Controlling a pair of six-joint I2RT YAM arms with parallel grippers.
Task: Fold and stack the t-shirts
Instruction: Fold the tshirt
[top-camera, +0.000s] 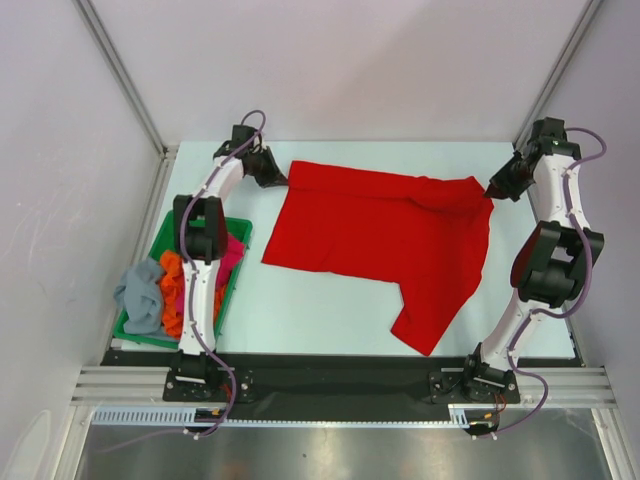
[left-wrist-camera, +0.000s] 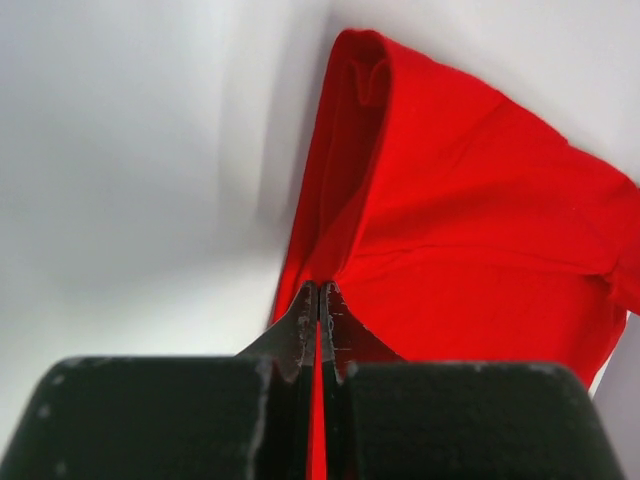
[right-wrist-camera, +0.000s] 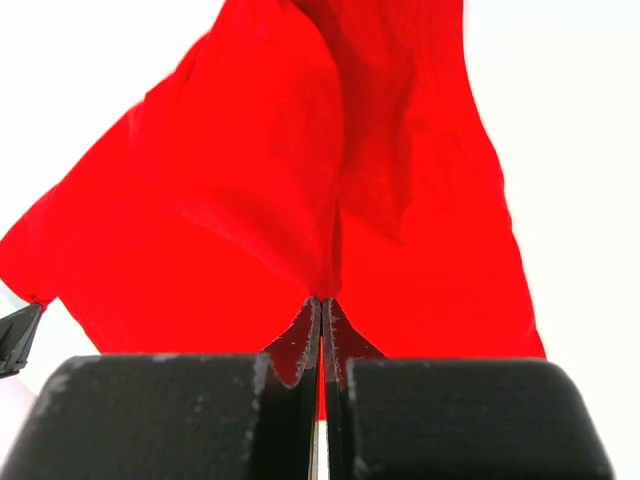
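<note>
Both grips were fully closed on cloth: the left end effector (left-wrist-camera: 318, 292) pinched the far-left corner of the red t-shirt (top-camera: 380, 235), and the right end effector (right-wrist-camera: 322, 303) pinched the far-right corner, where the fabric bunched. With the two far corners held well apart, the far edge was stretched straight across the tabletop (top-camera: 330, 315). I read that as spreading the shirt flat before any fold. It wasn't flat yet: the left half lay smooth, but the right side was rumpled near the grip and a long flap trailed toward the near edge. The body of the shirt rested on the tabletop, roughly between the two arms. The orange t-shirt (top-camera: 172, 290), magenta-pink t-shirt (top-camera: 236, 250) and grey-blue t-shirt (top-camera: 140, 288) sat heaped in the green tray (top-camera: 163, 232) beside the left arm, with the grey-blue one spilling over the outer rim. They were probably parked there as the queue. No folded stack was in sight, so my read was that the job was at an early stage.
</note>
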